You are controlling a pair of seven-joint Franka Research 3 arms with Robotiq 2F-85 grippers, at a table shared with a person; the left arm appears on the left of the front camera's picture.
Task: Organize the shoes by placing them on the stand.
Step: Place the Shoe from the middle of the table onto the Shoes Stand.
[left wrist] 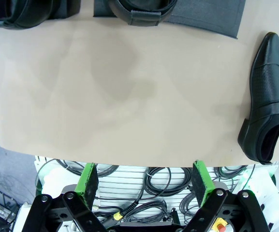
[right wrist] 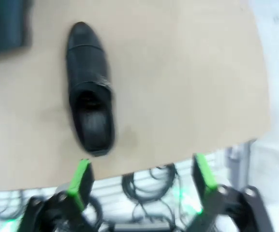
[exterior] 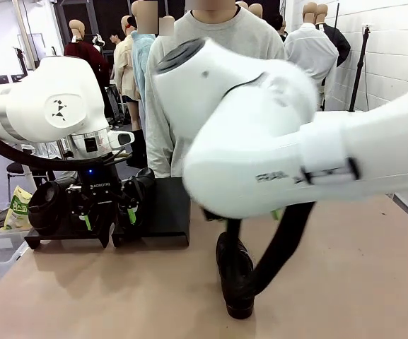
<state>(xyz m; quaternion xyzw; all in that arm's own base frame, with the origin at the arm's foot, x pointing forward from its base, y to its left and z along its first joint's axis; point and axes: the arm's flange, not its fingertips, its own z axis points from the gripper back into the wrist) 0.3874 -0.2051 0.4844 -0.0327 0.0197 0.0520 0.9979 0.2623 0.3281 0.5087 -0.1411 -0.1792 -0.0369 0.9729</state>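
Shoes sit in two places: one black shoe (exterior: 235, 279) lies alone on the tan tabletop (exterior: 345, 282) near its front edge, and others (exterior: 48, 205) rest on the low black stand (exterior: 165, 212) at the far left. Left gripper (exterior: 108, 219) hangs just in front of the stand, its green-padded fingers (left wrist: 88, 179) spread with nothing between them. Right gripper (right wrist: 141, 186) hovers near the lone shoe (right wrist: 88, 92), fingers (right wrist: 79, 181) likewise released and bare.
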